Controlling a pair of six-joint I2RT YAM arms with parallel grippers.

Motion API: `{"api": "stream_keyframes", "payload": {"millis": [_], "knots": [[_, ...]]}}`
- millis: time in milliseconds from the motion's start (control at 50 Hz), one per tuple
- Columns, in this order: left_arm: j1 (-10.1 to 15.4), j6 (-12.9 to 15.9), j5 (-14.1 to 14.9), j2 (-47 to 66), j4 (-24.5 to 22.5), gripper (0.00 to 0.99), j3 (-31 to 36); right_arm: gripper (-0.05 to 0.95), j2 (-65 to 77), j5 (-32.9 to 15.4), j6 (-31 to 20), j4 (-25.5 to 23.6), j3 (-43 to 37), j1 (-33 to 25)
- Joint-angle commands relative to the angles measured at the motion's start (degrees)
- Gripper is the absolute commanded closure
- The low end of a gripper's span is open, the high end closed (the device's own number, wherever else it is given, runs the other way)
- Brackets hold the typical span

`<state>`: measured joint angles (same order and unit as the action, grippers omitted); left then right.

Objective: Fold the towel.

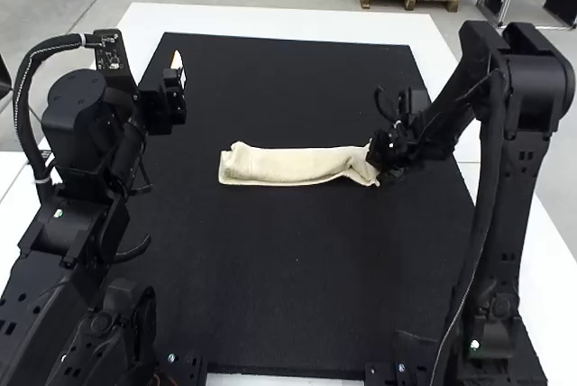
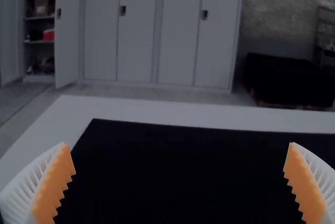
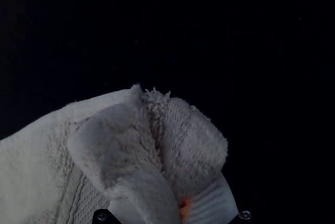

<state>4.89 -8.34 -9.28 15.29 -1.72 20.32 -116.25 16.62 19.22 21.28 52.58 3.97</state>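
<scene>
The cream towel (image 1: 293, 165) lies as a long, narrow folded strip across the middle of the black mat. At its right end my right gripper (image 1: 379, 159) is shut on the cloth. In the right wrist view the towel (image 3: 47, 166) bunches up between the fingers of the right gripper (image 3: 180, 207), with a rounded fold on either side. My left gripper (image 1: 178, 70) is held beyond and to the left of the towel, apart from it. The left wrist view has the left gripper (image 2: 180, 179) wide open, nothing between its orange pads.
A black mat (image 1: 270, 260) covers most of the white table (image 1: 270, 23), whose surface shows around the mat's far and side edges. Bare mat lies both on the far side of the towel and on the near side, between the two arms.
</scene>
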Motion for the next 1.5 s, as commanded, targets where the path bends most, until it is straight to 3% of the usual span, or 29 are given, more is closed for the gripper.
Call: {"api": "stream_keyframes", "payload": {"millis": [0,420,840,1280,1480], "knots": [[0.1,0.6,-0.7,-1.2,-0.4,0.057,-0.2,0.9,1.3,-2.6,-1.9,-0.9,-0.1,-3.4],[0.1,0.6,-0.7,-1.9,0.0,0.057,-0.2,0.9,7.7,-2.5,-0.9,-4.6,2.0,-2.6],[0.1,1.0,-1.2,-3.7,0.9,0.056,-0.1,0.9,9.5,-4.6,3.5,-5.7,4.5,8.1],[0.1,3.2,-5.1,-9.8,2.2,0.054,-0.1,0.9,9.5,-7.7,5.6,-6.0,7.5,14.9],[0.1,3.6,-5.7,-10.5,2.9,0.052,-0.2,0.9,9.1,-8.9,6.8,-6.0,8.6,18.4]]}}
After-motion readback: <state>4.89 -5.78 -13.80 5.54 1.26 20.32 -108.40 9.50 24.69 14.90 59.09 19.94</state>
